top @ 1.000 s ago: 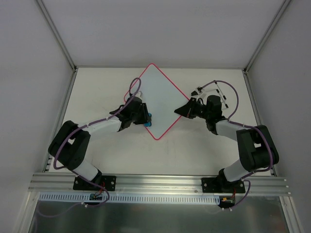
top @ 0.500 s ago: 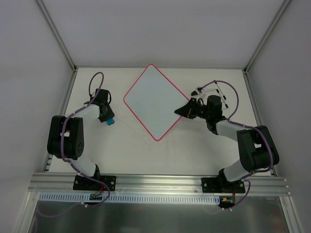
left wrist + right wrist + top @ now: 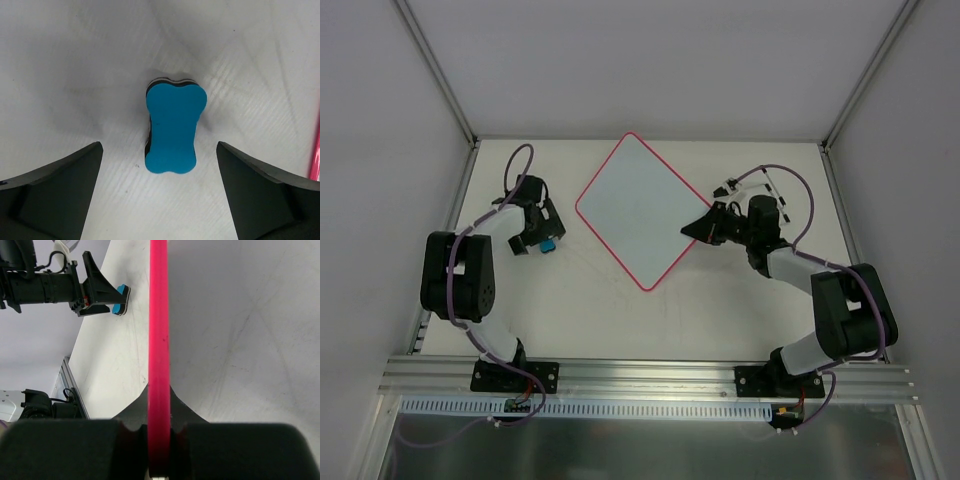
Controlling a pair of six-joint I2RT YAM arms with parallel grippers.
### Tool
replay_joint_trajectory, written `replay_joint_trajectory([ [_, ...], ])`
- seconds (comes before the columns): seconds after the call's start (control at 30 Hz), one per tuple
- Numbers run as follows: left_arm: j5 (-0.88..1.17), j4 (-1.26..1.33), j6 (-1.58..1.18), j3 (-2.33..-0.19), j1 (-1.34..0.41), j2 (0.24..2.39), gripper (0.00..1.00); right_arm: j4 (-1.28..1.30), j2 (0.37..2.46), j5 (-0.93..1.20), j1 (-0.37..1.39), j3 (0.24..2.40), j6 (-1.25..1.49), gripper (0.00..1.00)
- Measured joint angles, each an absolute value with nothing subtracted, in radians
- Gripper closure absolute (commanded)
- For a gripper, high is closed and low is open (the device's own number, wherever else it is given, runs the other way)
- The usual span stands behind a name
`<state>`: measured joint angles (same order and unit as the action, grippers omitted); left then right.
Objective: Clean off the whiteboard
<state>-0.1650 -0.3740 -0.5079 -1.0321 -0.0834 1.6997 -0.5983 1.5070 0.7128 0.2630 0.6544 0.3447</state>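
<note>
Pinched whiteboard (image 3: 638, 210) at three o'clock in right gripper (image 3: 696, 228) to steady it; held left gripper (image 3: 544, 240) open astride eraser (image 3: 175, 127), wiping apparently finished.

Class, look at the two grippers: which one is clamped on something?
The right gripper, shut on the pink rim of the whiteboard. The left gripper stands open, the blue eraser lying loose between its jaws.
</note>
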Motion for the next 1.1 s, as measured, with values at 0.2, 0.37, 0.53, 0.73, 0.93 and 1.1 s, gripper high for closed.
replay_joint_trajectory([
  [0.2, -0.163, -0.419, -0.476, -1.034, -0.083, 1.504, 0.01, -0.476, 1.464, 0.715, 0.240, 0.732, 0.271, 1.00],
  [0.37, -0.162, -0.421, -0.418, -1.032, -0.083, 1.282, 0.01, -0.355, 1.427, 0.715, 0.156, 0.829, 0.221, 1.00],
  [0.53, -0.165, -0.409, -0.350, -0.952, -0.083, 1.132, 0.01, -0.271, 1.381, 0.730, -0.006, 0.900, 0.209, 1.00],
  [0.73, -0.208, -0.428, -0.310, -0.831, -0.083, 1.036, 0.01, -0.231, 1.342, 0.759, -0.215, 0.984, 0.208, 1.00],
  [0.93, -0.233, -0.424, -0.290, -0.812, -0.083, 1.031, 0.01, -0.220, 1.338, 0.864, -0.414, 1.050, 0.210, 1.00],
  [1.1, -0.245, -0.422, -0.278, -0.812, -0.083, 1.031, 0.01, -0.219, 1.342, 0.917, -0.531, 1.062, 0.202, 1.00],
])
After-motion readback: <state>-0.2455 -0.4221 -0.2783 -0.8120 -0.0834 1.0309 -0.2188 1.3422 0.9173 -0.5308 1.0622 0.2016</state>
